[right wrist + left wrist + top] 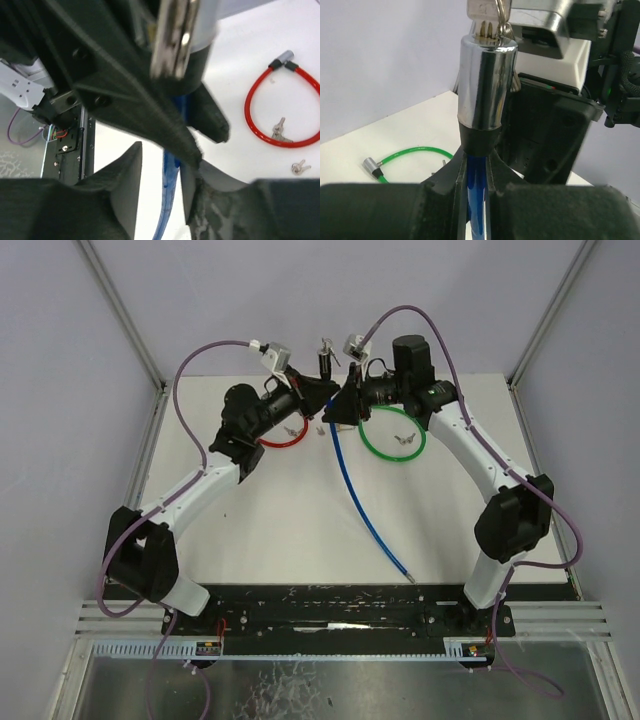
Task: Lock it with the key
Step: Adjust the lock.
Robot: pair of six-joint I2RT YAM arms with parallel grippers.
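Note:
The blue cable lock (365, 510) runs from the table's front up to the raised grippers. My left gripper (322, 390) is shut on the blue cable (477, 200) just below the chrome lock cylinder (482, 85) and holds it upright. A silver key (482, 15) on a ring sits in the top of the cylinder. My right gripper (338, 405) is close beside the lock. In the right wrist view its jaws stand apart and empty (162, 170), with the blurred lock cylinder beyond the fingertips.
A red cable loop (283, 442) lies at the back left with small keys (279, 131) beside it. A green cable loop (393, 458) with keys (405, 440) lies at the back right. Walls enclose the table on three sides.

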